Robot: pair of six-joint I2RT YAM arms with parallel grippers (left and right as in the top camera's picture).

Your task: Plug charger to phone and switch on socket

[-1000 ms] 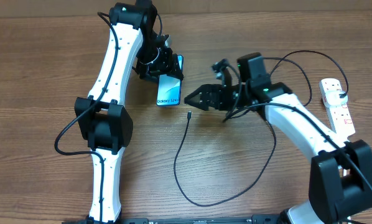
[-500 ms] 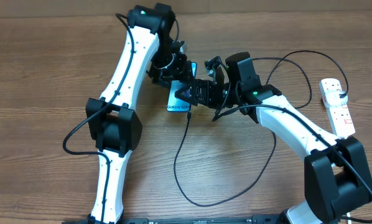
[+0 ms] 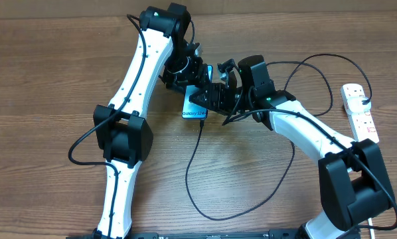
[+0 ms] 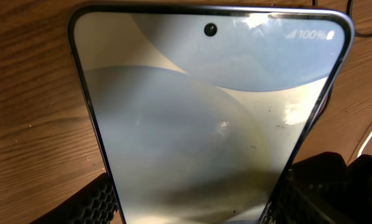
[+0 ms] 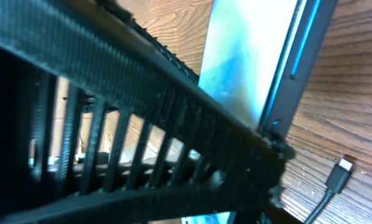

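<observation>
Wooden table [image 3: 52,79]: the left gripper [image 3: 187,83] clamps the phone [image 3: 193,110]; whether the right gripper [image 3: 208,98] is apart or clamped cannot be determined. The charger [image 3: 188,174] tip lies unplugged near the phone. Plugging in and switching the socket [image 3: 361,113] both appear outstanding.

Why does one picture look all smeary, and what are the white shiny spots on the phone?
Right wrist view: the black finger sits so close that it blurs, and the phone behind it looks soft. Left wrist view: the white spots on it are glare from reflected light. Overhead view: sharp and evenly lit.
</observation>
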